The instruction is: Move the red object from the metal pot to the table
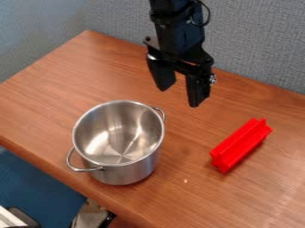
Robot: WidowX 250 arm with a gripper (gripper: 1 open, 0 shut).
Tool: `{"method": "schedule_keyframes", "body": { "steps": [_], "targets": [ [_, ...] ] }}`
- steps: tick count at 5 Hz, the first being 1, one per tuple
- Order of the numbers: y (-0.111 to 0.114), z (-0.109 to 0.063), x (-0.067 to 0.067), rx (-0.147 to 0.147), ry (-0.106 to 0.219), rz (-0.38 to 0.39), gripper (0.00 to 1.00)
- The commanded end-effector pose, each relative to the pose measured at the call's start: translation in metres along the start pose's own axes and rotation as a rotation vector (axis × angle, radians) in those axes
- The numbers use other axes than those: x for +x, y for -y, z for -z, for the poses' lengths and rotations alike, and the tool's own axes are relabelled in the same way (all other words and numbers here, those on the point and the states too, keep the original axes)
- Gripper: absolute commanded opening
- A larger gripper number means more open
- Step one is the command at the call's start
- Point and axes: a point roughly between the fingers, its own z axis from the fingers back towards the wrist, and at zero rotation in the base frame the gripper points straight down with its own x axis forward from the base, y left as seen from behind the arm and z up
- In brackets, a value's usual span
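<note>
The table (pixel 71 76) (brown wood) carries the metal pot (pixel 117 142) and, well apart, the red object (pixel 241 144).

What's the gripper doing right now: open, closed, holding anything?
Gripper: jaws open, holding nothing, above the table; the red object lies apart on it.

Bare table (pixel 71 80) lies left of the metal pot (pixel 117 141); the red object (pixel 241 144) occupies the right side.

Bright red object (pixel 241 145), shiny silver pot (pixel 116 142), brown grained table (pixel 71 80), black arm (pixel 177 40)
</note>
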Motion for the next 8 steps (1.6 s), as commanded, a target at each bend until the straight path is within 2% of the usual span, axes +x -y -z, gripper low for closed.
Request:
{"method": "schedule_keyframes", "body": {
  "steps": [1, 2, 4, 5, 6, 7, 8],
  "targets": [
    [-0.008, 0.007, 0.009, -0.021, 0.002, 0.114, 1.00],
    [0.000, 0.029, 0.021, -0.040, -0.020, 0.281, 1.00],
    [0.059, 0.065, 0.014, -0.072, -0.061, 0.440, 1.00],
    [0.084, 0.078, 0.010, -0.074, -0.085, 0.504, 1.00],
    [0.083, 0.095, 0.006, 0.006, -0.115, 0.494, 1.00],
    [0.072, 0.102, -0.001, 0.076, -0.131, 0.477, 1.00],
    [0.071, 0.080, 0.002, 0.106, -0.156, 0.482, 1.00]
  ]
}}
